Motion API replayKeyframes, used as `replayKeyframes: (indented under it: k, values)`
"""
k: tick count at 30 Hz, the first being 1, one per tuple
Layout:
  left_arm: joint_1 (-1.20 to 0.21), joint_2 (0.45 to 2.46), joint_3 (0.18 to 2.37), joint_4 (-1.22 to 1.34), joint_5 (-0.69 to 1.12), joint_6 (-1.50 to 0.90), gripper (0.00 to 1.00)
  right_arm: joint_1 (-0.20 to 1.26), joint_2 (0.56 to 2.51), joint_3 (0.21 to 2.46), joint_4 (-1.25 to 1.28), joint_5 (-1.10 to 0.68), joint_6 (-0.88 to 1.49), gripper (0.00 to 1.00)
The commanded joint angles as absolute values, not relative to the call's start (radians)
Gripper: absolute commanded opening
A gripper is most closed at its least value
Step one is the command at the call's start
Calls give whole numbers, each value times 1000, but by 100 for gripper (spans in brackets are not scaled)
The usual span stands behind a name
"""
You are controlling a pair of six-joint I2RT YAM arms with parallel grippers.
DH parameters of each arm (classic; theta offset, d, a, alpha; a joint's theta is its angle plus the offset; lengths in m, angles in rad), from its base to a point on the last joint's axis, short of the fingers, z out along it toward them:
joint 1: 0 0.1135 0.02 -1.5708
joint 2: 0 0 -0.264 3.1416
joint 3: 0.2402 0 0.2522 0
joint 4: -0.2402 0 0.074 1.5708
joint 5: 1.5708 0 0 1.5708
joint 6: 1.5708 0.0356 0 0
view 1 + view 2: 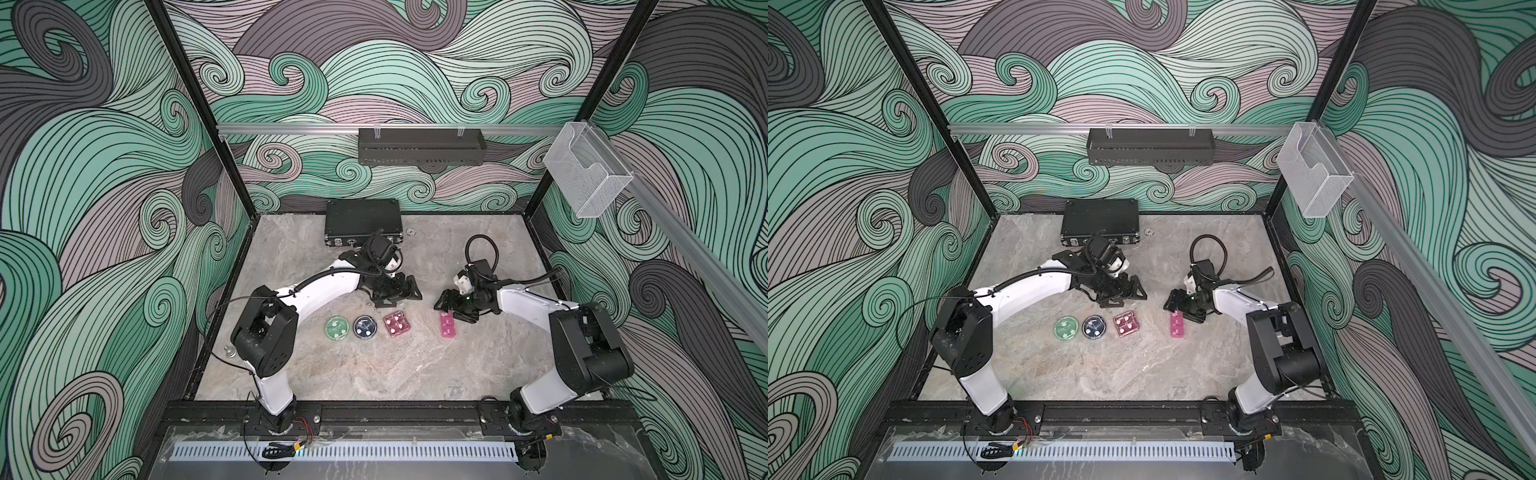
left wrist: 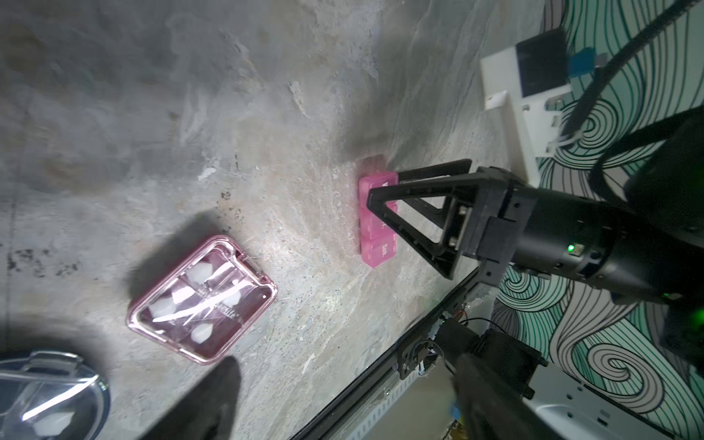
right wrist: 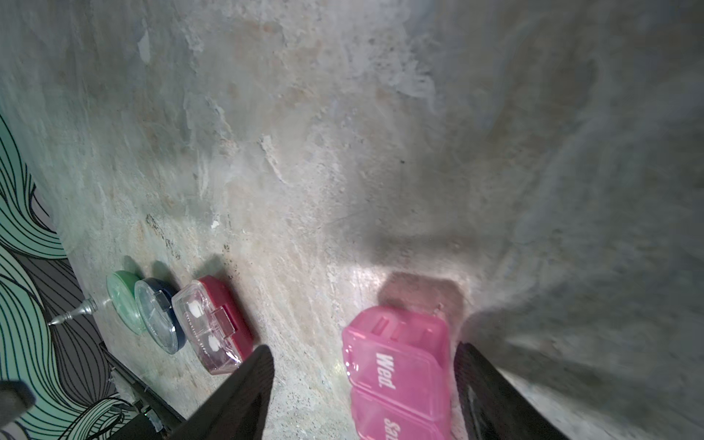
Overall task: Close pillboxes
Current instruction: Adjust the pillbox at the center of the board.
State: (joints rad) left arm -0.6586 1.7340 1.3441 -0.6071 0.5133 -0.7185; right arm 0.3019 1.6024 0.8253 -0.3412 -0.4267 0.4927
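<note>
Four pillboxes lie in a row across the table's middle: round green (image 1: 337, 327), round dark blue (image 1: 365, 327), square dark pink (image 1: 397, 324) and rectangular light pink (image 1: 447, 326). My left gripper (image 1: 401, 297) hangs open just behind the square box (image 2: 202, 301), whose clear lid lies flat over white pills. My right gripper (image 1: 444, 305) stands open over the far end of the light pink box (image 3: 396, 365). That box sits between its fingers (image 3: 244, 396) with a wide gap on one side. The lids marked with days look flat.
A black briefcase (image 1: 362, 222) lies at the back of the table, with a small metal ring (image 1: 411, 231) beside it. A metal stud (image 1: 228, 353) stands at the left edge. A black rail (image 1: 395, 411) bounds the front.
</note>
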Motion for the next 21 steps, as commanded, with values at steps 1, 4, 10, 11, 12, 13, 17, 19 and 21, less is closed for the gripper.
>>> replayKeyframes:
  k: [1,4,10,11,12,13,17,19,21]
  values:
    - [-637,1685,1337,-633,482,-710,99,353,1623,861,-322,-448,496,77]
    - [-618,1674,1329,-640,483,-706,99,402,1648,881,-312,-448,516,77]
    - [-600,1674,1319,-634,492,-704,99,474,1666,915,-326,-440,530,78]
    - [-598,1674,1318,-632,494,-704,99,474,1655,913,-328,-431,532,78]
    - [-599,1676,1318,-630,495,-704,99,474,1637,908,-331,-419,532,78]
    - [-598,1677,1316,-628,497,-704,99,474,1620,908,-346,-405,528,79]
    - [-598,1683,1316,-627,497,-700,99,472,1547,899,-408,-357,511,83]
    - [-594,1682,1317,-626,493,-699,99,472,1500,877,-425,-327,506,84]
    - [-592,1677,1317,-629,485,-698,99,471,1452,850,-436,-300,503,86]
